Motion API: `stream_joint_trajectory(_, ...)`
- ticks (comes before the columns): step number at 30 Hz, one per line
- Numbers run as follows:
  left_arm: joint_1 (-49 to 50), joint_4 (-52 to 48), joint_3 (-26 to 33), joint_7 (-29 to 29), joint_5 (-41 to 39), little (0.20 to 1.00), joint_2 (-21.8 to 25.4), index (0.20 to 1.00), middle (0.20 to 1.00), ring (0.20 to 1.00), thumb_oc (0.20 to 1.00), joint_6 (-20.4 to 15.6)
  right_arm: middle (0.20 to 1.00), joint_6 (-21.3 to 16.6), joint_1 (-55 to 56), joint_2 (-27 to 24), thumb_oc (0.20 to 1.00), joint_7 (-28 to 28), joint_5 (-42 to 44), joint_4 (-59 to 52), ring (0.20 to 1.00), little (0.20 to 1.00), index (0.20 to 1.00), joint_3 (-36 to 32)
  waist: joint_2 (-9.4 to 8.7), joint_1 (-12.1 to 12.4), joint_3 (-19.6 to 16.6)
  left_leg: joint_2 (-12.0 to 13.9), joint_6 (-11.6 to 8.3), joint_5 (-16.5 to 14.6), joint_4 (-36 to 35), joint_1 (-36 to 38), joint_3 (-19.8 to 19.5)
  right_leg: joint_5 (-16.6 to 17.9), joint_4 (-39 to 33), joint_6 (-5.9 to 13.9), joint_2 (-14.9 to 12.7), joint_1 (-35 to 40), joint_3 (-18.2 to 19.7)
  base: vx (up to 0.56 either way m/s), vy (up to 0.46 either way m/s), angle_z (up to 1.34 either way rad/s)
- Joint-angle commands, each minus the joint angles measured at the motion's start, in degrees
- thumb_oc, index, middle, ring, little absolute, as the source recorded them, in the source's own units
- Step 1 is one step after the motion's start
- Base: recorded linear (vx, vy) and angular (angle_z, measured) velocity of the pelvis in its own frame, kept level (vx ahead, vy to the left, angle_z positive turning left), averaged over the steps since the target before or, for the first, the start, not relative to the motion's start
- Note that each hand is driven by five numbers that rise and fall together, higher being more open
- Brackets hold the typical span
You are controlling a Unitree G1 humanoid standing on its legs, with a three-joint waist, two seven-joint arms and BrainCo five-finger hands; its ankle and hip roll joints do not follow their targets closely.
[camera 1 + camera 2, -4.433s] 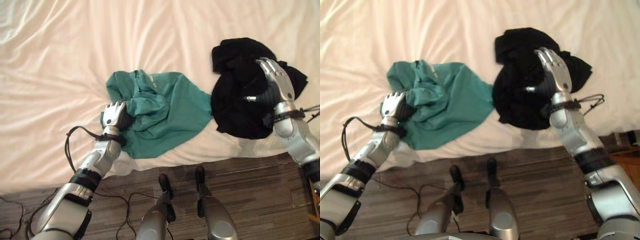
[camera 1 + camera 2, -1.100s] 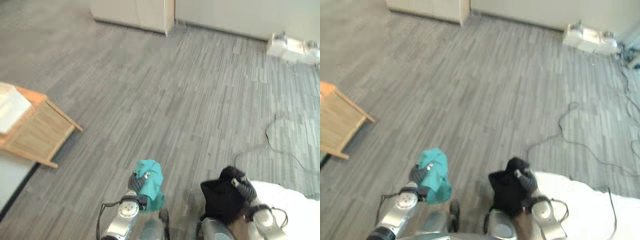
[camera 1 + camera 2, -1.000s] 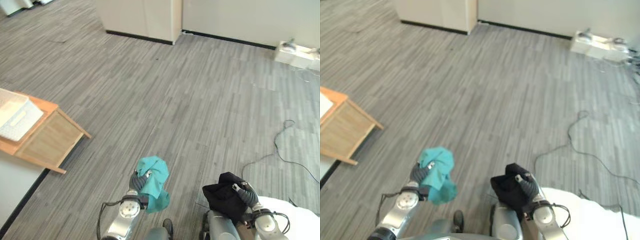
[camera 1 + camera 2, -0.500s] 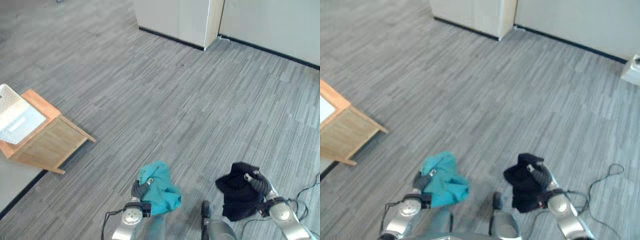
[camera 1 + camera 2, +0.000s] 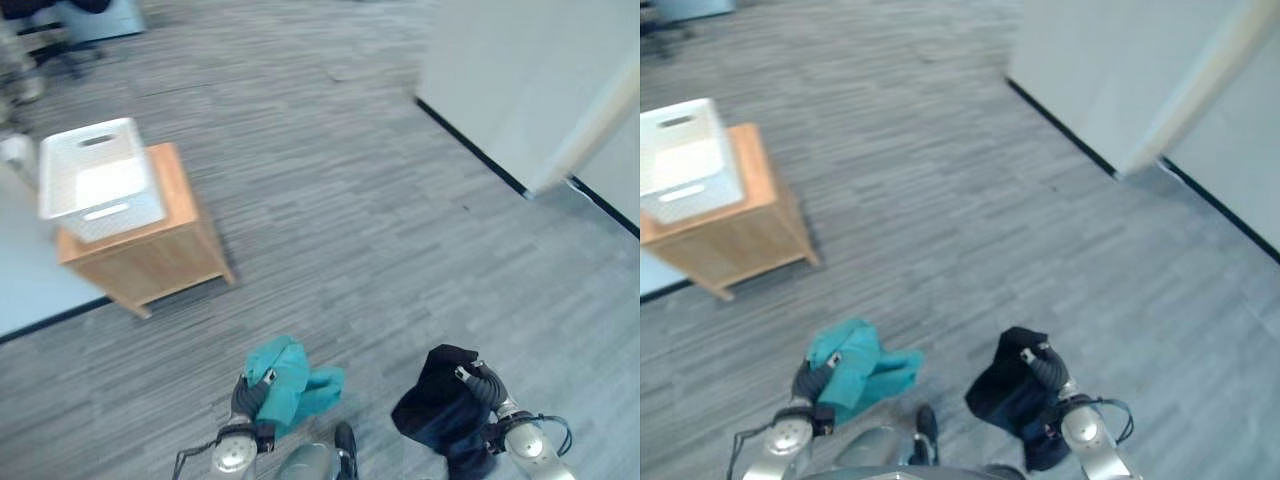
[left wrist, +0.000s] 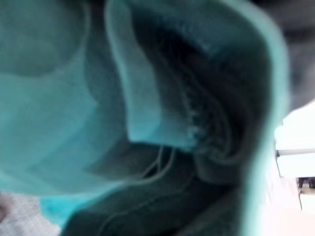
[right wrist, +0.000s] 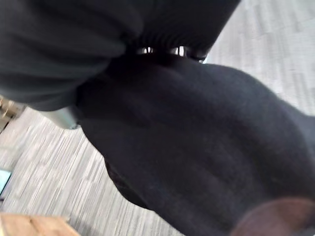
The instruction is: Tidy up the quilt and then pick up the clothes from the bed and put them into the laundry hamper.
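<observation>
My left hand (image 5: 247, 399) is shut on a bunched teal garment (image 5: 290, 382) and holds it above the grey floor at the lower middle. Teal folds (image 6: 123, 113) press close in the left wrist view. My right hand (image 5: 484, 389) is shut on a black garment (image 5: 436, 400) that hangs below it at the lower right. The black cloth (image 7: 197, 142) drapes across the right wrist view. A white slotted hamper (image 5: 98, 179) stands on a low wooden cabinet (image 5: 150, 250) at the far left, well away from both hands.
Grey plank carpet (image 5: 330, 180) spreads between me and the cabinet. A white wall corner with a black skirting (image 5: 520, 110) juts in at the upper right. A pale surface (image 5: 25, 290) lies left of the cabinet.
The camera has swung left: the cabinet with the white hamper has come further into view and the wall corner has shifted right. Both hands still hold their garments.
</observation>
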Motion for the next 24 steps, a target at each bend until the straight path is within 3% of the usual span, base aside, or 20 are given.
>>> stream_joint_trajectory(1,-3.3,-2.75,-1.56,0.98,2.71,0.2,4.63,0.2,0.2,0.2,0.2,-1.7,0.2,-3.0,-3.03,-2.45,0.2,-1.72,-1.14,-2.39,0.2,0.2,0.2,-4.76,3.69,-1.43,0.62,3.66,-6.62,2.95,-11.52,10.35,0.73,9.5,-6.75,2.14,0.1,-5.95,1.79,0.61,-0.219,1.66)
stream_joint_trajectory(2,-3.89,-3.2,-1.75,0.8,3.33,0.2,5.14,0.2,0.2,0.2,0.2,-1.81,0.2,-3.15,-2.48,-2.53,0.2,-1.7,-0.92,-2.93,0.2,0.2,0.2,-5.29,3.73,-2.62,0.71,3.81,-7.29,2.77,-11.63,12.04,-1.4,8.46,-11.2,0.93,-0.48,-8.18,2.78,1.08,-0.438,2.27)
stream_joint_trajectory(3,-4.11,-4.21,-1.73,0.04,3.89,0.2,5.87,0.2,0.2,0.2,0.2,-2.17,0.2,-3.38,-1.54,-2.59,0.2,-1.27,-0.24,-3.44,0.2,0.2,0.2,-6.07,3.52,-4.93,0.73,4.59,-9.21,1.06,-11.63,14.79,-4.86,8.13,-24.6,-0.24,-1.81,-10.18,4.5,0.69,-0.306,1.89)
stream_joint_trajectory(4,-4.08,-4.24,-1.71,0.03,3.89,0.2,5.89,0.2,0.2,0.2,0.2,-2.16,0.2,-3.38,-1.54,-2.58,0.2,-1.26,-0.24,-3.44,0.2,0.2,0.2,-6.06,3.63,-5.07,0.71,4.77,-9.26,1.16,-11.64,14.73,-4.99,8.45,-25.16,-0.31,-1.64,-9.9,4.25,0.71,-0.357,1.78)
stream_joint_trajectory(5,-3.87,-5.14,-1.23,-0.33,4.26,0.2,6.16,0.2,0.2,0.2,0.2,-2.36,0.2,-3.25,-1.16,-2.46,0.2,-1.09,-0.09,-3.23,0.2,0.2,0.2,-6.46,3.25,-5.66,0.56,5.29,-10.49,-0.58,-11.95,16.39,-6.25,8.56,-35.63,-0.28,-2.84,-10.94,5.3,0.49,-0.271,1.21)
stream_joint_trajectory(7,-3.89,-5.76,0.61,-0.5,4.8,0.2,6.97,0.2,0.2,0.2,0.2,-2.56,0.2,-2.54,-0.53,-2.25,0.2,-0.89,-0.05,-3.74,0.2,0.2,0.2,-7.08,3.09,-6.88,0.64,7.45,-12.67,-3.23,-12.24,19.71,-7.81,13.15,-50.16,1.47,-4.6,-11.81,6.02,0.73,-0.411,1.09)
stream_joint_trajectory(9,-4.47,-5.18,1.65,-0.21,5.33,0.2,7.07,0.2,0.2,0.2,0.2,-2.87,0.2,-1.99,-0.34,-2.01,0.2,-0.38,-1.27,-4.02,0.2,0.2,0.2,-7.13,3.32,-7.4,0.68,9.69,-14.37,-4.68,-12.2,22.99,-8.45,15.15,-52.29,3.09,-6.26,-14.28,6.38,0.68,-0.422,0.66)
stream_joint_trajectory(10,-4.56,-4.99,1.85,-0.5,5.76,0.2,7.6,0.2,0.2,0.2,0.2,-3.33,0.2,-1.77,0.49,-1.98,0.2,-0.19,-1.98,-4.05,0.2,0.2,0.2,-7.54,2.91,-7.35,0.06,10.99,-15.4,-5.7,-11.62,24.55,-9.75,14.2,-52.23,3.05,-5.66,-13.16,7.29,0.7,-0.457,0.55)
stream_joint_trajectory(12,-3.97,-3.92,1.77,-0.24,5.24,0.2,6.75,0.2,0.2,0.2,0.2,-3.58,0.2,-2.11,0.05,-2.5,0.2,0.56,-2.69,-4.27,0.2,0.2,0.2,-6.91,2.67,-7.52,0.18,13.25,-16.89,-1.46,-3.96,23.29,-10.77,15.67,-48.4,2.14,-4.78,-12.17,9.77,0.66,-0.483,0.66)
stream_joint_trajectory(13,-3.74,-3.61,2.02,0.28,4.45,0.2,6.22,0.2,0.2,0.2,0.2,-3.1,0.2,-2.93,-0.35,-3.51,0.2,0.07,-2.34,-4.0,0.2,0.2,0.2,-6.19,3.59,-7.55,0.37,15.36,-17.86,5.22,5.77,21.01,-11.4,14.99,-46.67,0.17,-2.74,-11.15,11.05,0.44,-0.384,0.73)
stream_joint_trajectory(14,-3.75,-3.62,2.05,0.28,4.45,0.2,6.2,0.2,0.2,0.2,0.2,-3.09,0.2,-2.97,-0.42,-3.54,0.2,0.05,-2.33,-3.94,0.2,0.2,0.2,-6.15,3.51,-7.74,0.23,15.31,-17.9,5.27,5.94,20.64,-11.63,15.06,-46.67,0.11,-2.86,-11.32,10.92,0.38,-0.376,0.67)
stream_joint_trajectory(15,-3.43,-3.49,1.96,-0.11,4.07,0.2,5.88,0.2,0.2,0.2,0.2,-2.92,0.2,-2.88,-0.78,-3.73,0.2,0.38,-1.94,-3.82,0.2,0.2,0.2,-5.97,2.53,-7.41,0.4,15.89,-16.87,6.38,13.84,16.28,-10.63,14.17,-46.57,-1.05,-2.79,-10.16,11.17,0.47,-0.516,0.43)
stream_joint_trajectory(16,-2.23,-4.62,2.11,-1.33,2.79,0.2,5.66,0.2,0.2,0.2,0.2,-2.7,0.2,-3.88,-2.61,-5.96,0.2,-0.2,-0.49,-4.63,0.2,0.2,0.2,-5.31,1.26,-5.54,1.62,17.39,-14.7,10.23,30.73,7.39,-9.32,11.19,-48.59,-5.13,-0.63,-3.72,9.31,0.64,-0.676,-0.12)
stream_joint_trajectory(17,-2.32,-5.01,2.04,-1.23,3.08,0.2,6.08,0.2,0.2,0.2,0.2,-2.6,0.2,-3.52,-3.6,-6.43,0.2,-0.23,-0.43,-4.64,0.2,0.2,0.2,-5.06,0.08,-4.8,2.46,17.3,-13.92,9.4,34.74,4.04,-7.92,10.4,-49.22,-6.08,-0.54,-1.5,9.31,0.73,-0.679,-0.26)
stream_joint_trajectory(18,-2.62,-5.46,1.92,-1.38,3.52,0.2,6.37,0.2,0.2,0.2,0.2,-2.69,0.2,-3.35,-4.43,-7.56,0.2,-0.19,-0.98,-4.9,0.2,0.2,0.2,-4.74,-0.18,-3.5,3.31,16.52,-13.88,5.67,34.16,1.41,-5.61,8.82,-50.12,-6.27,0.01,1.22,8.55,0.53,-0.351,-0.22)
stream_joint_trajectory(19,-2.59,-5.69,2.07,-1.35,3.71,0.2,6.47,0.2,0.2,0.2,0.2,-2.72,0.2,-3.24,-5.77,-7.93,0.2,-0.14,-1.21,-4.7,0.2,0.2,0.2,-4.7,-0.56,-2.67,3.74,15.49,-14.01,4.04,34.31,-0.94,-3.75,7.97,-50.71,-6.14,0.11,3.07,8.37,0.7,-0.246,-0.2)
stream_joint_trajectory(20,-2.3,-6.09,2.29,-1.46,4.24,0.2,6.21,0.2,0.2,0.2,0.2,-2.98,0.2,-3.48,-6.45,-8.36,0.2,0.06,-1.33,-5.15,0.2,0.2,0.2,-4.57,-0.36,-1.54,3.52,13.49,-14.02,1.75,27.17,-4.52,-0.08,5.95,-51.75,-5.46,0.77,6.15,7.43,0.51,-0.127,-0.27)
stream_joint_trajectory(21,-2.29,-6.11,2.32,-1.46,4.26,0.2,6.22,0.2,0.2,0.2,0.2,-2.97,0.2,-3.48,-6.47,-8.35,0.2,0.06,-1.32,-5.15,0.2,0.2,0.2,-4.56,-0.69,-1.53,3.37,13.09,-13.88,2.18,26.58,-4.46,0.14,6.05,-51.79,-5.39,0.39,5.93,7.48,0.55,-0.066,-0.12)
stream_joint_trajectory(23,-1.28,-7.08,2.38,-1.6,4.63,0.2,6.19,0.2,0.2,0.2,0.2,-3.13,0.2,-3.52,-6.72,-8.42,0.2,0.09,-1.59,-4.63,0.2,0.2,0.2,-4.05,-0.28,-0.7,2.71,11.71,-13.48,2.07,12.88,-6.48,4.58,3.5,-51.2,-4.85,1.32,8.59,6.68,0.53,-0.013,-0.02)
stream_joint_trajectory(24,-0.68,-7.48,2.66,-1.81,4.94,0.2,6.08,0.2,0.2,0.2,0.2,-3.02,0.2,-3.41,-7.24,-8.08,0.2,0.21,-1.89,-4.47,0.2,0.2,0.2,-3.62,-0.18,-0.3,2.25,10.72,-13.65,4.17,6.25,-6.33,7.27,2.04,-50.84,-4.66,2.03,9.98,6.39,0.65,-0.026,0.2)
